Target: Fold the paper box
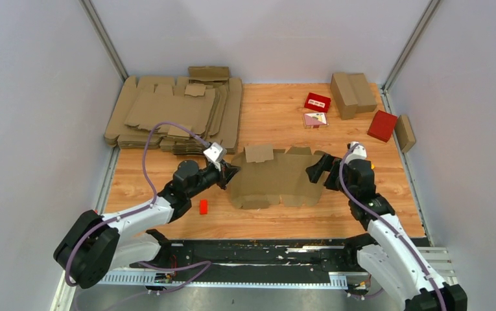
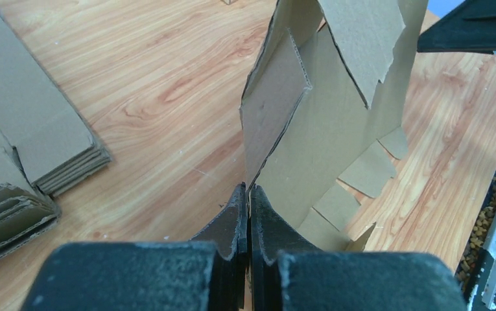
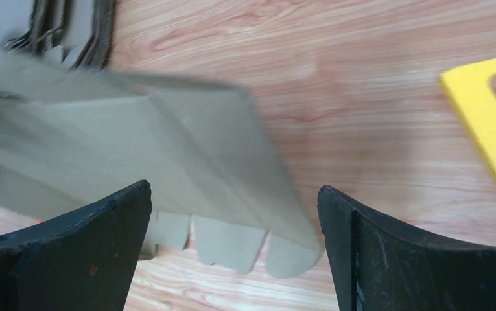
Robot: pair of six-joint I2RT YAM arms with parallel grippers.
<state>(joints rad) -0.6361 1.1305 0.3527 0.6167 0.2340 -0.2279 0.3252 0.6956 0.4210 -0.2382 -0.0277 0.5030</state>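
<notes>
The paper box [image 1: 274,181] is a flat brown cardboard blank with flaps and tabs, lying mid-table between the two arms. My left gripper [image 1: 231,173] is shut on its left edge. In the left wrist view the pads [image 2: 249,191] pinch the sheet, and the paper box [image 2: 336,110] rises tilted off the wood beyond them. My right gripper [image 1: 316,170] is at the blank's right edge with its jaws wide open. In the right wrist view the paper box [image 3: 135,142] is blurred, its right edge between the fingers of my right gripper [image 3: 233,188], which do not touch it.
A pile of flat cardboard blanks [image 1: 174,113] fills the back left. Folded brown boxes [image 1: 352,94] and two red boxes [image 1: 317,102] [image 1: 382,125] stand at the back right. A small red block [image 1: 203,207] lies by the left arm. A yellow frame [image 3: 485,123] lies right of the right gripper.
</notes>
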